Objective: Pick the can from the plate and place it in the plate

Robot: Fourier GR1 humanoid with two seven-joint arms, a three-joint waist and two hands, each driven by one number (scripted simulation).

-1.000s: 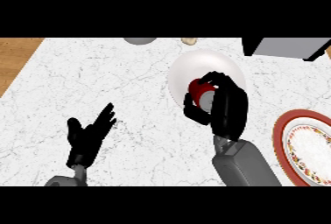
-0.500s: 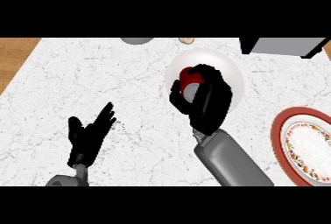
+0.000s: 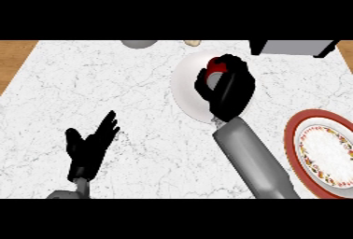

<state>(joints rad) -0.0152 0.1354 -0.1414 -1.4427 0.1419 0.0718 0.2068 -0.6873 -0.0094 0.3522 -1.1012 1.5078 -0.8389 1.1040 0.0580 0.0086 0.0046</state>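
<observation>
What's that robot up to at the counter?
The right robot hand is curled round a red can over the white plate; whether the can has left the plate, I cannot tell. A red-rimmed patterned plate lies to its right. The left robot hand rests open at the lower left.

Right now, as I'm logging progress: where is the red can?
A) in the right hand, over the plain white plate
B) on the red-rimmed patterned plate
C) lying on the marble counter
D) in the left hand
A: the black right hand curls round the red can over the plain white plate.
</observation>
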